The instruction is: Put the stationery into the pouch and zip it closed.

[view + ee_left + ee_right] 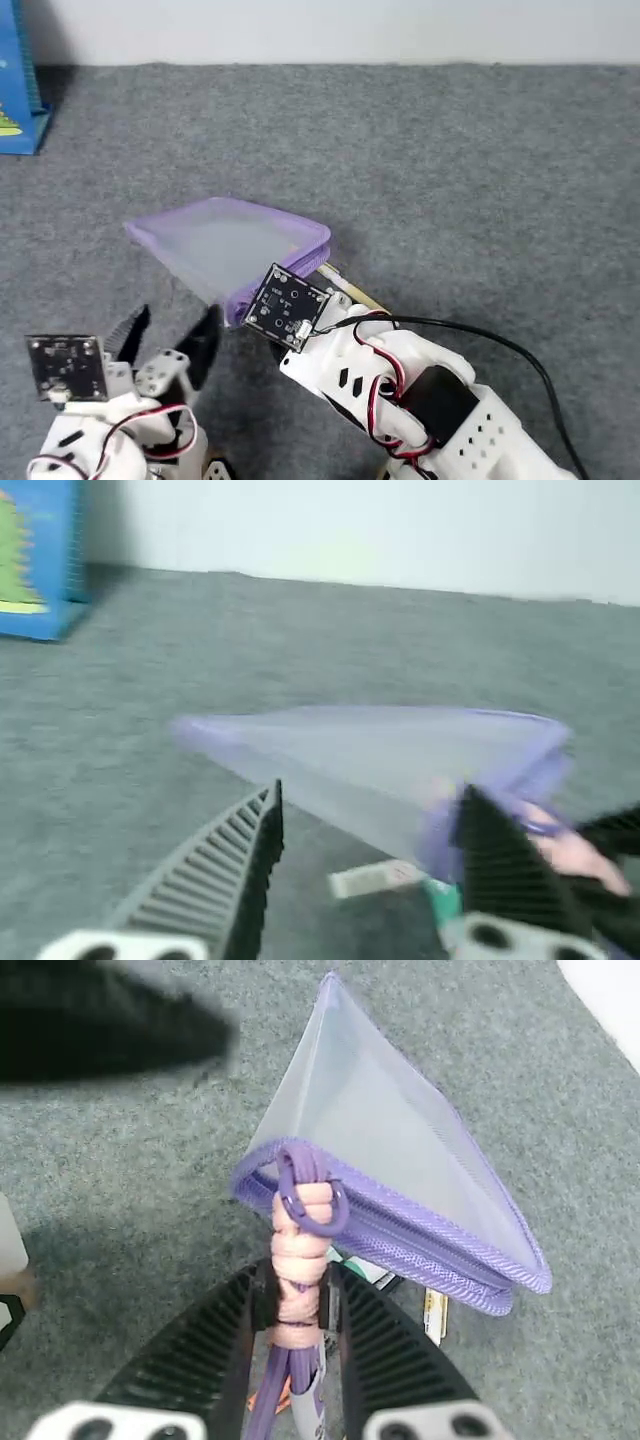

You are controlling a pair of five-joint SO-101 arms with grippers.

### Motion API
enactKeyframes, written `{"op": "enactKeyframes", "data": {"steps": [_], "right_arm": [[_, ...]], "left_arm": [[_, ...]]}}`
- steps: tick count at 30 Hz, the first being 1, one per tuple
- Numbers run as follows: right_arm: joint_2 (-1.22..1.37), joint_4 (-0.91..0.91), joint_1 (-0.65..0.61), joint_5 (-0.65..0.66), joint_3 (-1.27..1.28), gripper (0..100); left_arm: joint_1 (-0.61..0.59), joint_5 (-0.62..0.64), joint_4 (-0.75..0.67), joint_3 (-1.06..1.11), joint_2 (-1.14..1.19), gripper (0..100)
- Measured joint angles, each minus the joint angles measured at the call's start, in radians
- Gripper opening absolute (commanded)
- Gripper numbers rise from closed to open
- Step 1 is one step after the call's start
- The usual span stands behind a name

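A translucent purple pouch is lifted at its near corner, tilted up off the grey carpeted table. My right gripper is shut on the pouch's pink braided zipper pull, which hangs from a purple ring at that corner. Stationery lies on the table below the pouch: a tan stick-like piece and some white and yellow pieces. My left gripper stands open just left of the raised corner, nothing between its fingers. In the left wrist view the pouch lies ahead, with a small white piece beneath it.
A blue box stands at the far left by the white wall. A black cable runs from the right arm. Open grey carpet spreads behind and right of the pouch.
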Motion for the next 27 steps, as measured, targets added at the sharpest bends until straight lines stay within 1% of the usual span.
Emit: {"op": "enactKeyframes", "data": {"steps": [3, 5, 9, 13, 19, 23, 27], "right_arm": [[0.000, 0.000, 0.000, 0.000, 0.000, 0.9], [0.000, 0.000, 0.000, 0.000, 0.000, 0.9], [-0.005, 0.000, 0.000, 0.000, 0.000, 0.9], [-0.069, 0.000, 0.018, -0.020, -0.015, 0.9], [-0.123, 0.008, 0.029, -0.021, -0.025, 0.9], [-0.126, 0.018, 0.029, -0.021, -0.025, 0.9], [-0.126, 0.029, -0.008, -0.021, -0.025, 0.9]], "left_arm": [[0.101, 0.026, 0.000, 0.021, 0.000, 30], [0.127, 0.034, 0.000, 0.031, 0.000, 28], [0.140, 0.034, 0.000, 0.035, 0.000, 23], [0.140, -0.002, 0.000, 0.037, 0.000, 18], [0.140, -0.021, 0.000, 0.068, 0.000, 18], [0.146, -0.023, -0.025, 0.094, 0.000, 18], [0.181, -0.023, -0.025, 0.094, 0.000, 18]]}}
